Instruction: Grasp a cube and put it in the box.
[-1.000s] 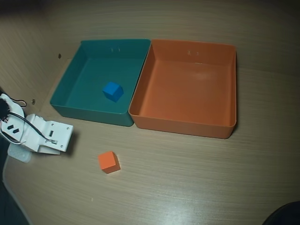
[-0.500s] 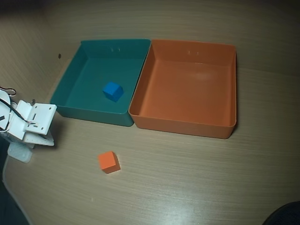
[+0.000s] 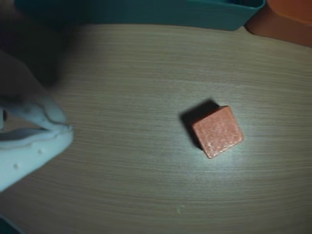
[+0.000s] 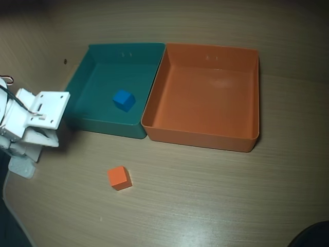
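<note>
The small orange cube lies alone on the wooden table in front of the two trays; in the wrist view the cube sits right of centre. The box, a large shallow orange tray, stands at the back right with nothing inside, and its corner shows at the top right of the wrist view. My white gripper hangs at the table's left edge, well left of the cube. Its fingers come in from the left of the wrist view, closed together and holding nothing.
A teal-green tray touches the box's left wall and holds a small blue cube. Its front wall runs along the top of the wrist view. The table's edge lies near the arm at the lower left.
In the overhead view the arm has drawn back left and swung up toward the teal tray's left corner. Neither cube nor tray has moved.
</note>
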Robot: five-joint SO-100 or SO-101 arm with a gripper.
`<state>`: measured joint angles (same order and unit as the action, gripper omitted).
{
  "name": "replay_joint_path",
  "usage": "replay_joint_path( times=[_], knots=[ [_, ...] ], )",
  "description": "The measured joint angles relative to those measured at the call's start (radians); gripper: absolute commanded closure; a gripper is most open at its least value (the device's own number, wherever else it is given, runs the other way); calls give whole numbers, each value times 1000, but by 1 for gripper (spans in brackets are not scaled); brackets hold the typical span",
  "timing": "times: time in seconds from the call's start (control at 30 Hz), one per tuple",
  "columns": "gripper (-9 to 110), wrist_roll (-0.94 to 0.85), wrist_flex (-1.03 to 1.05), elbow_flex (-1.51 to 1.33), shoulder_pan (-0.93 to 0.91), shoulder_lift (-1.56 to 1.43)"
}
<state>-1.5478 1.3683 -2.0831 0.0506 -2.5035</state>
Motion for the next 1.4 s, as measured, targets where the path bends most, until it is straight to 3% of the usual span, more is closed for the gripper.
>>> replay_joint_path(
  times=[0.13,0.3,0.63,0.87,1.4],
  knots=[
    [107,-18,0,183,0,193],
    [107,-198,0,348,0,390],
    [107,-489,-2,410,-72,528],
    [107,-528,-6,426,-71,617],
    [107,-528,-6,758,-71,1009]
  ],
)
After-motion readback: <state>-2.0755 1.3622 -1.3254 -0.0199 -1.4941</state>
